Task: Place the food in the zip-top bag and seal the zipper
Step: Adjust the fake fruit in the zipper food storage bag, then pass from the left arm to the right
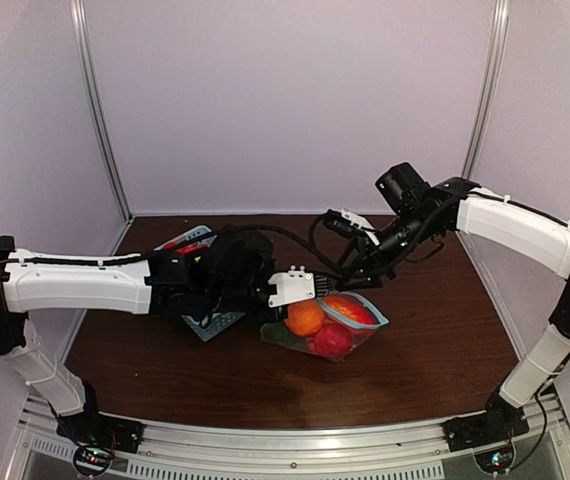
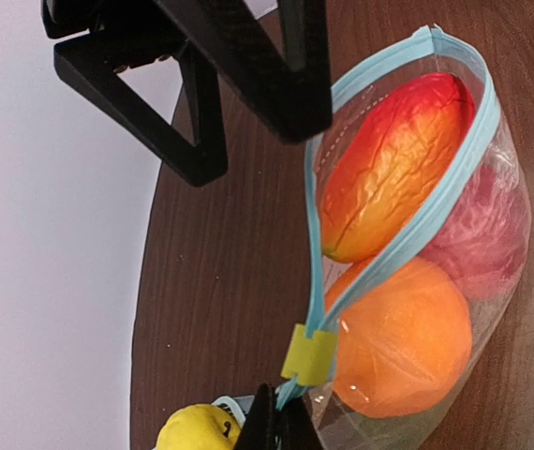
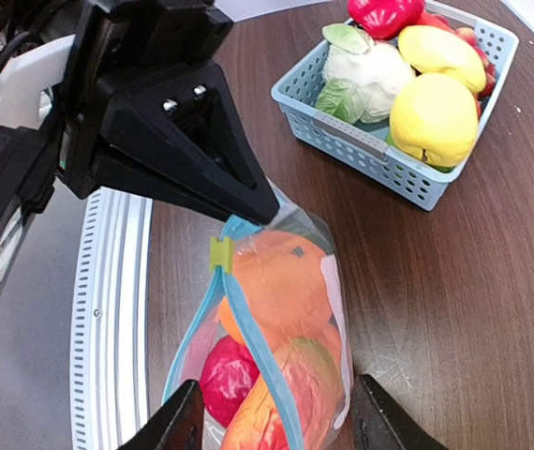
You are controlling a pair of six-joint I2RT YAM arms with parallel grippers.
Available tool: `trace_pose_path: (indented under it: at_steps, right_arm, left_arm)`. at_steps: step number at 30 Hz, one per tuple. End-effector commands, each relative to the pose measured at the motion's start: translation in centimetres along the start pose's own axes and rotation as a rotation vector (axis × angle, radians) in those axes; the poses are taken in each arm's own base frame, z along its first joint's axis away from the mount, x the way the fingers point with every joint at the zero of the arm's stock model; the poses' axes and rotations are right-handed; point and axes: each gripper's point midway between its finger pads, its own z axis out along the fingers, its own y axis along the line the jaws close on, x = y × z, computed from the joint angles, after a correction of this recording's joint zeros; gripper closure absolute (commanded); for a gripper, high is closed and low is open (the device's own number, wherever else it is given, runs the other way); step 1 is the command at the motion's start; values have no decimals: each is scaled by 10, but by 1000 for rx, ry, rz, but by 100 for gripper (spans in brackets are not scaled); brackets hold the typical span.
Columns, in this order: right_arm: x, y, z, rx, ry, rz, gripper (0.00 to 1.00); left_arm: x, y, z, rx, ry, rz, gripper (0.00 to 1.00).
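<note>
As the left gripper (image 2: 272,427) clamps the zipper (image 2: 407,239) beside its yellow slider (image 2: 309,354) | strip runs straight toward right gripper (image 3: 278,420), spread wide astride bag (image 3: 331,281) | mouth gapes

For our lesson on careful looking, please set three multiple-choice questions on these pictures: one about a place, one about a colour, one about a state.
1. Where is the round orange fruit?
A in the basket
B in the zip-top bag
C on the bare table

2. What colour is the slider on the zipper?
A red
B black
C yellow

3. How is the zipper?
A open along most of its length
B sealed from end to end
C torn off the bag

Answers:
1 B: it shows through the clear plastic beside the red fruit.
2 C: the slider is yellow on the light-blue strip.
3 A: the two strips gape apart around the red-and-yellow fruit.
</note>
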Motion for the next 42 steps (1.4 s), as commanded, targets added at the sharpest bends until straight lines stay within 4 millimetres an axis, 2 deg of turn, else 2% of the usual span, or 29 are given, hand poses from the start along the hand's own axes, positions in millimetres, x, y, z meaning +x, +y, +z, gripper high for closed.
trace_pose_path:
  at_steps: [1, 3, 7, 12, 17, 22, 27, 33, 38, 42]
  right_arm:
    - [-14, 22, 10, -94, -62, -66, 46]
    - [-16, 27, 13, -115, -69, -73, 46]
    - [-10, 43, 14, -170, -49, -94, 38]
    - [3, 47, -3, -78, -26, -112, 29]
    - [44, 40, -26, -45, 3, 5, 25]
    - [85, 37, -34, 21, 86, -3, 20]
    - [95, 27, -28, 77, 92, -17, 25]
    - [110, 29, -20, 51, 118, -33, 34]
    - [105, 16, -14, 86, 96, -23, 38]
    - [99, 10, -8, 72, 81, -17, 46]
  left_arm:
    - [-16, 0, -6, 24, -99, -113, 100]
    - [-16, -2, -7, 41, -97, -134, 100]
    - [-11, -10, -9, 99, -48, -169, 100]
    - [1, -35, -20, 223, -6, -209, 100]
    - [12, -53, -23, 309, 57, -276, 100]
    - [8, -51, -26, 297, 26, -305, 100]
    - [10, -47, -26, 268, 21, -299, 100]
    - [14, -50, -23, 266, 37, -288, 100]
    - [18, -50, -19, 251, 42, -281, 100]
    - [20, -50, -18, 239, 44, -278, 100]
